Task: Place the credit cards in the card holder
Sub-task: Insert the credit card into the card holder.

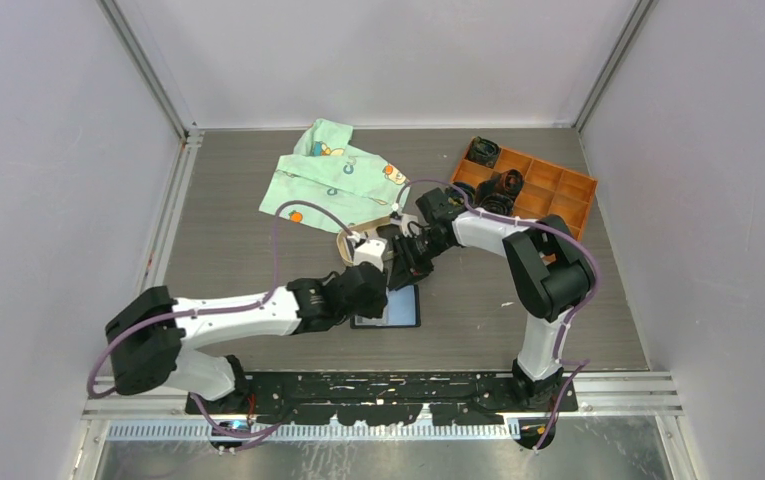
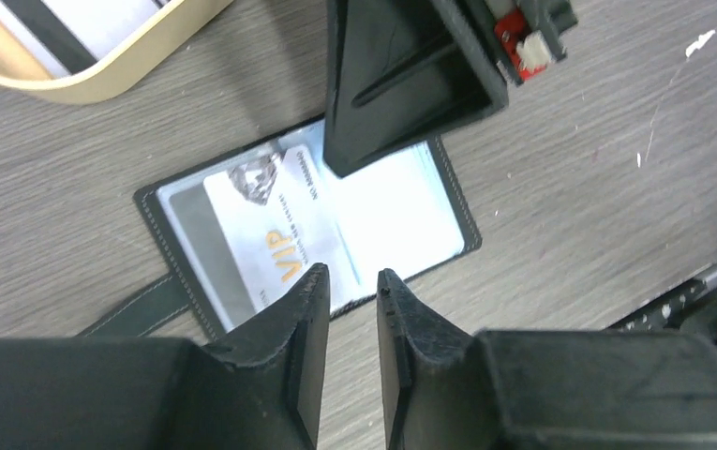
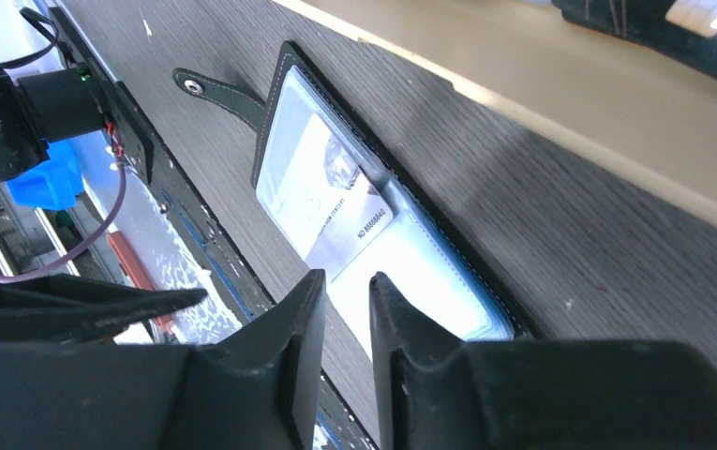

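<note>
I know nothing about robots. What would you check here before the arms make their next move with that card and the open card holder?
1. Card holder open and flat on the table: ok.
2. Card lined up square with its pocket: ok, it lies straight.
3. Card pushed fully into the pocket: cannot tell.
4. Left jaws empty: ok, slightly apart at the holder's near edge, nothing between them.
5. Right jaws empty: ok, slightly apart above the holder, nothing between them.

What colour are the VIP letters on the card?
Orange-gold, on a whitish-grey card over the open card holder; clearest in the left wrist view.
</note>
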Tool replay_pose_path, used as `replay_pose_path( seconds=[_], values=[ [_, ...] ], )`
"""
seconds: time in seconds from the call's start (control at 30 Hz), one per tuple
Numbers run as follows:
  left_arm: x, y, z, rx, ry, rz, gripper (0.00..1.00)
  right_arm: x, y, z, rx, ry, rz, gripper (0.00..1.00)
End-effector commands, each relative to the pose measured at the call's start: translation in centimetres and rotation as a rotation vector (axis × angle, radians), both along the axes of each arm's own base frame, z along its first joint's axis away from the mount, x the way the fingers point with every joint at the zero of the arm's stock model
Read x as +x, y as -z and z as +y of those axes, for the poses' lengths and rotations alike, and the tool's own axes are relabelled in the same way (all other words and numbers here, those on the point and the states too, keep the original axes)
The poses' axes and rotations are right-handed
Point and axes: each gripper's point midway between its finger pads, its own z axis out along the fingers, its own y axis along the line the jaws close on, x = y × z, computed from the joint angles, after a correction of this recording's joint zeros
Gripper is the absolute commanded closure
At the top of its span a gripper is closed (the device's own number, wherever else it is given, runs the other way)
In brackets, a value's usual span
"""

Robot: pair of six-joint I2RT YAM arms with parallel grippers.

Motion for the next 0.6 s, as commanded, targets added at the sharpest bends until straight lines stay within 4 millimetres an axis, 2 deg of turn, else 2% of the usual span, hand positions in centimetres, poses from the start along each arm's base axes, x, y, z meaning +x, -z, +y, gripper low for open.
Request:
replay_pose_path(
  seconds=[0.0, 0.13, 0.2, 0.3, 0.43, 0.57],
  values=[
    [-0.3, -0.7, 2.8, -0.005, 0.01, -0.033, 0.71, 0.4, -1.2, 0.0, 0.015, -0.014, -0.057, 0.76],
    [-0.2, -0.4, 6.5, -0.046, -0.056, -0.018, 0.56, 0.0, -0.3, 0.0, -0.003, -0.019, -0.045, 0.89],
    [-0.1, -0.2, 8.6, -0.082, -0.1, -0.012, 0.49, -0.4, 0.2, 0.1, -0.018, -0.029, -0.039, 0.91],
    [0.0, 0.1, 10.6, -0.14, -0.149, -0.003, 0.4, -0.7, 0.9, 0.1, -0.038, -0.036, -0.032, 0.92],
    [-0.1, 0.4, 11.2, -0.22, -0.154, 0.024, 0.36, -0.9, 1.7, 0.2, -0.058, -0.038, -0.021, 0.92],
    [-0.2, 1.1, 10.3, -0.25, -0.13, 0.065, 0.36, -1.1, 2.3, 0.3, -0.074, -0.039, -0.016, 0.92]
  ],
)
